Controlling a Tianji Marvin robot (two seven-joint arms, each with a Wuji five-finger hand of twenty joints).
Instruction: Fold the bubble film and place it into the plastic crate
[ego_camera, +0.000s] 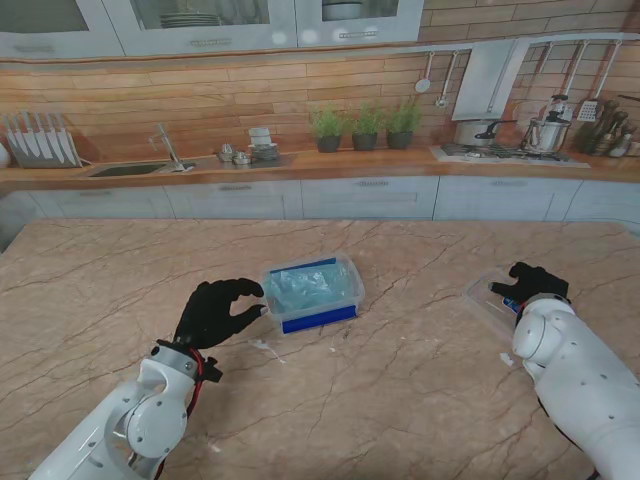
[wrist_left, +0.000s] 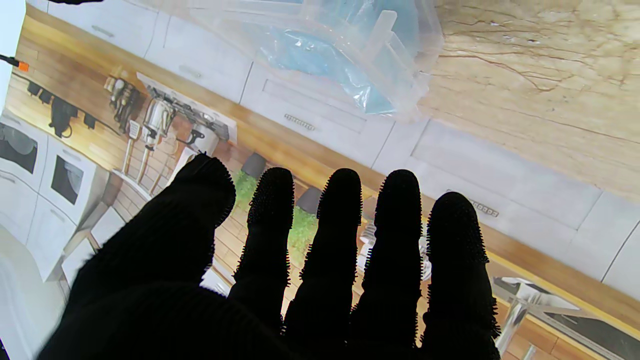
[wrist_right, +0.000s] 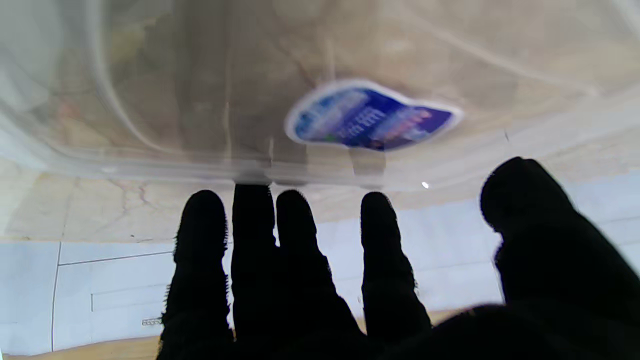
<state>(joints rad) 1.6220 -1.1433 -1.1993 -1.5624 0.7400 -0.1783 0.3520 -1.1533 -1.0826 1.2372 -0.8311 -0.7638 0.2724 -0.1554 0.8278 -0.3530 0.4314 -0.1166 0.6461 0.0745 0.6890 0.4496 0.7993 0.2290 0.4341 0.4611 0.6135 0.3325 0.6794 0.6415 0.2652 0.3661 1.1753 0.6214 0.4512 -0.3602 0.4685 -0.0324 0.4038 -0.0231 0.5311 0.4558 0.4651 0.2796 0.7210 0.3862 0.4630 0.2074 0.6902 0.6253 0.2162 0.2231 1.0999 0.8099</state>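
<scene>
There is one plastic crate (ego_camera: 312, 293) on the surface (ego_camera: 400, 380). It is see-through with blue trim. Inside it is one bubble film (ego_camera: 305, 285), blue and crinkly. There is one clear lid (ego_camera: 488, 303) lying flat on the surface, with one blue sticker (wrist_right: 370, 120) on it. There are two black hands: one left hand (ego_camera: 215, 312) and one right hand (ego_camera: 530, 283). Each hand shows five fingers in its wrist view. At the back there are three green plants (ego_camera: 365, 125) in pots.
</scene>
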